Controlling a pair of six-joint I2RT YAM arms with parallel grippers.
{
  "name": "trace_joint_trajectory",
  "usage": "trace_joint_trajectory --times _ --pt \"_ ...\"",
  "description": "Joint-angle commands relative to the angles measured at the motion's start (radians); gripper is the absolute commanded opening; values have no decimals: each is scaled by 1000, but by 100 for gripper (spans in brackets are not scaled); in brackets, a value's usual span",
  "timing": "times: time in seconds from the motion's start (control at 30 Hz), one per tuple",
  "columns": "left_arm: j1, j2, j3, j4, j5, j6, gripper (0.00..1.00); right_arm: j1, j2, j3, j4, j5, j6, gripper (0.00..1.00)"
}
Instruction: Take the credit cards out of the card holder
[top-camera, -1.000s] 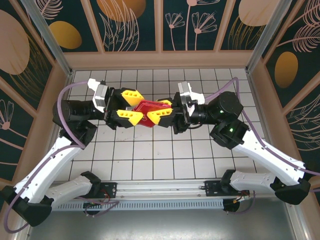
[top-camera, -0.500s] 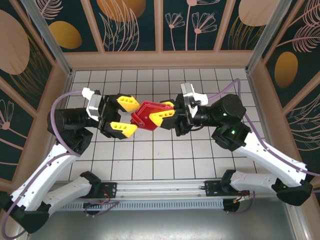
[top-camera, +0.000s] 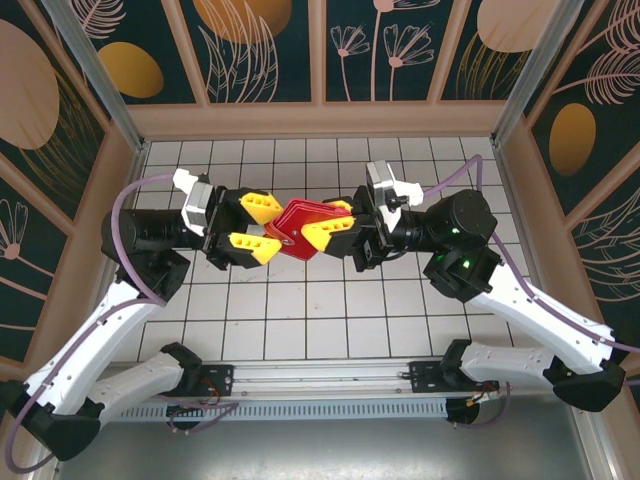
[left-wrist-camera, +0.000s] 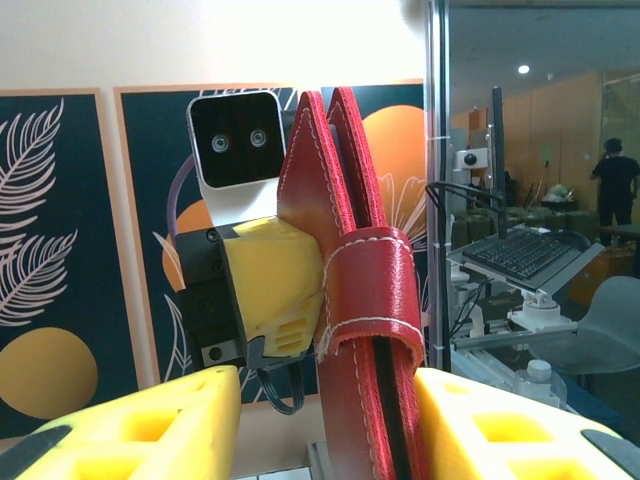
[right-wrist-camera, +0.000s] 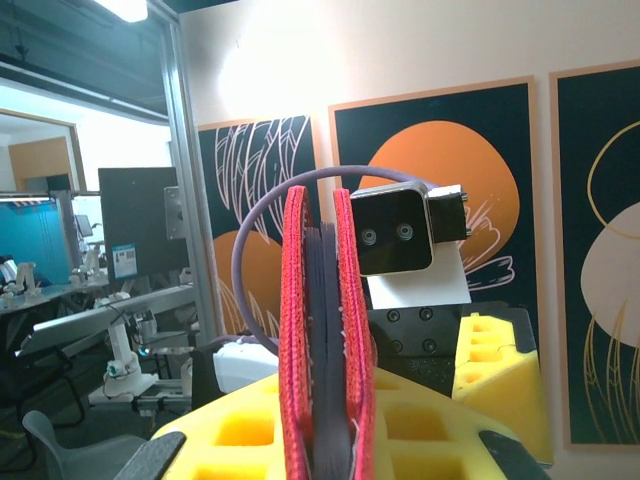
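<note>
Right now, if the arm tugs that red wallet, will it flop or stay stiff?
Probably fairly stiff: the red card holder juts unsagging from the right gripper. Its stitched leaves gape slightly, so it may flex or spread when tugged.

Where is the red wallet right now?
In the top view, the red wallet is over the middle of the table, clamped in the right gripper, with the left gripper straddling its left edge.
</note>
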Motion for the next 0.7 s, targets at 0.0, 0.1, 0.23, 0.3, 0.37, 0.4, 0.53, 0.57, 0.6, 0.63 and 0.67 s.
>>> trace_joint_trajectory --times 0.0,0.1,0.23,0.3,0.37,0.4,0.53,0.57,0.6,0.63,0.67 --pt "-3 2 34 34 1 6 48 4 -4 -12 65 -18 21 0" --pt "-2 1 34 31 10 8 49 4 -6 -11 68 -20 20 0" --pt "-2 -6 37 -61 34 58 51 3 -15 -2 54 -15 8 0" --pt "-3 -22 33 -85 44 76 54 4 -19 1 49 -13 4 0" --pt "-3 -36 34 -111 55 98 56 5 -23 2 45 -12 1 0" --pt "-3 -44 34 -117 63 105 58 4 -24 1 42 -9 0 0" --pt "-3 -49 40 -102 69 107 60 3 -23 -1 43 -15 -1 0" --pt "-3 -46 45 -93 67 101 61 3 -23 -3 45 -16 1 0" --pt "-3 -42 49 -73 69 91 62 3 -25 -5 43 -15 0 0" --pt "-2 -36 49 -45 70 74 63 4 -24 -5 41 -15 0 0" --pt "-3 -30 54 -31 63 65 64 4 -24 -4 42 -19 0 0"
